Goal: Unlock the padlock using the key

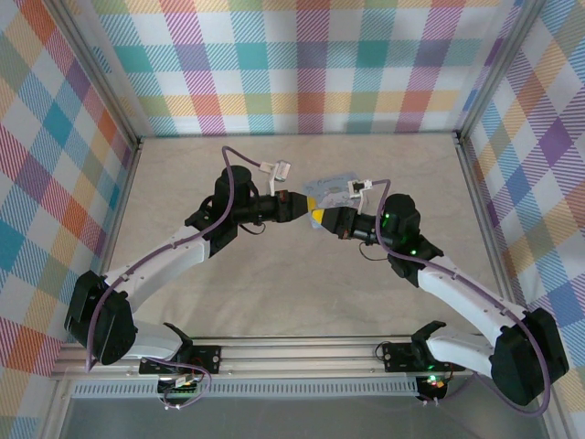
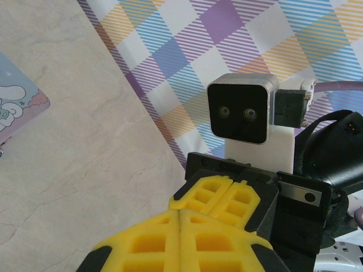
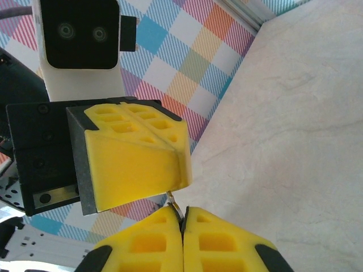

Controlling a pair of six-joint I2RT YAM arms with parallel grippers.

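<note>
My two grippers meet tip to tip above the table's middle. A very thin silvery piece, apparently the key (image 3: 176, 202), runs from the tip of my left gripper (image 3: 180, 184) into the tip of my right gripper (image 3: 182, 212). Both pairs of yellow fingers are pressed together. In the left wrist view the left gripper (image 2: 180, 211) is shut flush against the right gripper's fingers (image 2: 227, 195), and the key is hidden there. From above, the left gripper (image 1: 303, 207) and the right gripper (image 1: 317, 218) touch over the left part of the tin. The padlock is hidden.
A light-blue cartoon-printed tin (image 1: 331, 189) lies flat beneath the grippers, and its corner (image 2: 14, 110) shows in the left wrist view. Plaid walls and a metal frame (image 1: 137, 137) close off the beige table on three sides.
</note>
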